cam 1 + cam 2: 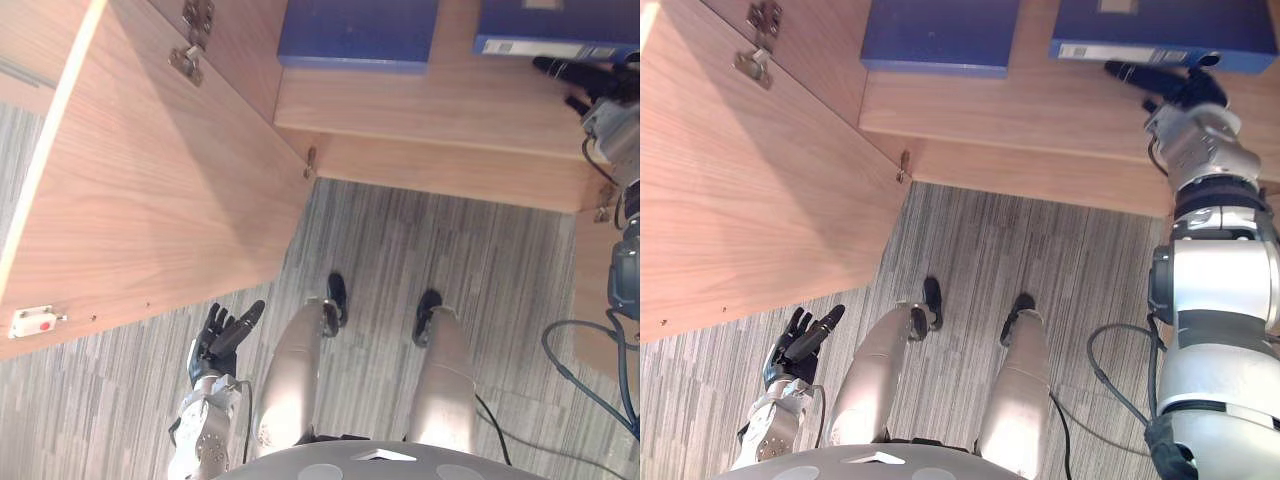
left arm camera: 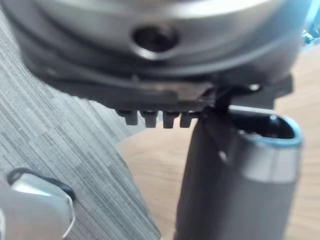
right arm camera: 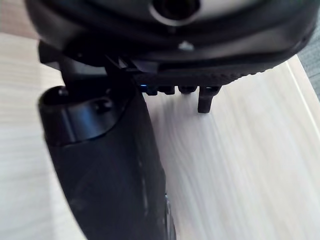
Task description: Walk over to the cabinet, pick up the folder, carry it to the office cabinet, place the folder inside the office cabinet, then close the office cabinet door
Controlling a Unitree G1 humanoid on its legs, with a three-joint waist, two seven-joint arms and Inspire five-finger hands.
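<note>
Here, seen from above, the wooden door (image 1: 150,180) of the office cabinet (image 1: 450,165) stands swung wide open on the robot's left, its inner face turned toward the viewer. Beyond it runs the cabinet's pale wooden shelf (image 1: 430,110), and below lies a grey striped carpet floor (image 1: 450,240). The blue folder (image 1: 1160,30) lies flat on the shelf at the right. A second folder (image 1: 940,35), also blue, lies close by to its left. The right robot hand (image 1: 1180,85) reaches over the shelf just in front of the first folder, its fingers straight and holding nothing. The placing therefore looks done, and shutting the door looks like what remains. The left robot hand (image 1: 222,338) hangs low near the door's bottom edge, fingers relaxed and empty. To close the door well, the right arm should probably come clear of the opening first, since it stands in the door's swing. The left robot hand could then reach round the free edge and push on the outer face with flat fingers. Metal hinges (image 1: 195,40) show near the cabinet side. A small white catch (image 1: 35,322) with a red dot marks the free edge.
</note>
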